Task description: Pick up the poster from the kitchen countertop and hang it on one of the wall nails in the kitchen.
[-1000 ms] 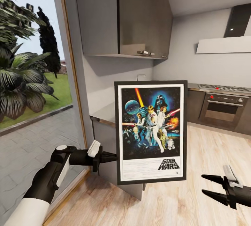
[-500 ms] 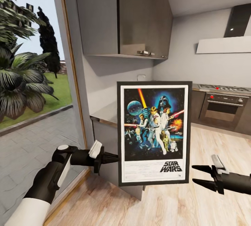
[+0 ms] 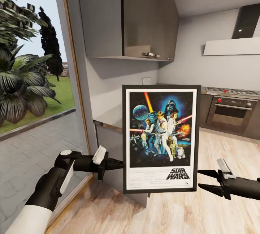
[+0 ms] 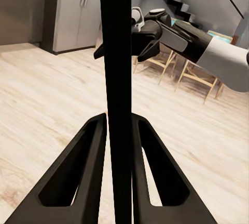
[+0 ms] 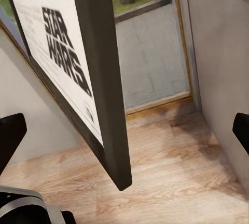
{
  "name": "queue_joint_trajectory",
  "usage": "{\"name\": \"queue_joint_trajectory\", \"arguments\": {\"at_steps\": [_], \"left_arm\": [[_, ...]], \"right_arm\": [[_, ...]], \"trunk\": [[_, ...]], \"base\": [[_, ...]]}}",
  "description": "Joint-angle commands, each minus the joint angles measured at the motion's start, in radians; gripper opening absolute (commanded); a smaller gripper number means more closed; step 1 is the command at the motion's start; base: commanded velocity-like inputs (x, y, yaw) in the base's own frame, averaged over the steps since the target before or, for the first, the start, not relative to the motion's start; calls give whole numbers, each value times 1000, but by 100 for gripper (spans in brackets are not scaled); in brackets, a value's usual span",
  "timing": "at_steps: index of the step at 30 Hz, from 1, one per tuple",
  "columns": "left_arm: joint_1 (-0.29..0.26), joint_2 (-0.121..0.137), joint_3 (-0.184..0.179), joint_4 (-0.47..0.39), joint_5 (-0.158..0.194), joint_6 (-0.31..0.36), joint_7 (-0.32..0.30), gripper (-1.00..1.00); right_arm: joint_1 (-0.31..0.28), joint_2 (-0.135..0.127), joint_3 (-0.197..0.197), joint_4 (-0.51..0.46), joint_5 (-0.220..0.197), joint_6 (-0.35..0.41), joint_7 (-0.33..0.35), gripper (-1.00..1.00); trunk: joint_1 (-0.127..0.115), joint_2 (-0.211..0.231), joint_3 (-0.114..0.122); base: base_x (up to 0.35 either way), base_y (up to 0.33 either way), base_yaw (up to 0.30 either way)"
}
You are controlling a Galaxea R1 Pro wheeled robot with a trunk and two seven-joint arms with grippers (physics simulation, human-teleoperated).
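The Star Wars poster (image 3: 161, 138) hangs upright in the air in front of me, black frame and white border facing the head camera. My left gripper (image 3: 121, 164) is shut on its left edge low down; the left wrist view has the frame's black edge (image 4: 116, 78) clamped between both fingers (image 4: 85, 167). My right gripper (image 3: 199, 179) stands open just beside the poster's lower right corner (image 5: 116, 174), apart from it. Behind the poster, part of the grey countertop (image 3: 108, 118) shows, with a slim tap (image 3: 145, 79).
A large glass door (image 3: 36, 100) fills the left, with a garden outside. A grey wall cabinet (image 3: 126, 17) hangs above the counter. An oven (image 3: 231, 113) and hob stand at the back right under a hood (image 3: 231, 46). Open wooden floor (image 3: 216, 154) lies to the right.
The poster has shifted slightly right with the left gripper. The right gripper has moved left and up, close to the poster's lower right corner, still open.
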Motion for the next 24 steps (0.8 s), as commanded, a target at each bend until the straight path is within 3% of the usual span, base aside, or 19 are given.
{"name": "queue_joint_trajectory", "arguments": {"at_steps": [1,10,15,24], "left_arm": [[-1,1,-2,0,3,7,1,-100],[-1,1,-3,-1,4,7,1,-100],[-1,1,-3,-2,4,7,1,-100],[-1,1,-3,-2,4,7,1,-100]], "right_arm": [[-1,0,0,0,-1,11,3,100],[-1,5,4,0,-2,11,3,100],[-1,6,60,0,-2,9,3,100],[-1,6,79,0,-2,9,3,100]], "trunk": [[0,-1,-1],[0,-1,-1],[0,-1,-1],[0,-1,-1]], "base": [[0,0,0],[0,0,0],[0,0,0],[0,0,0]]}}
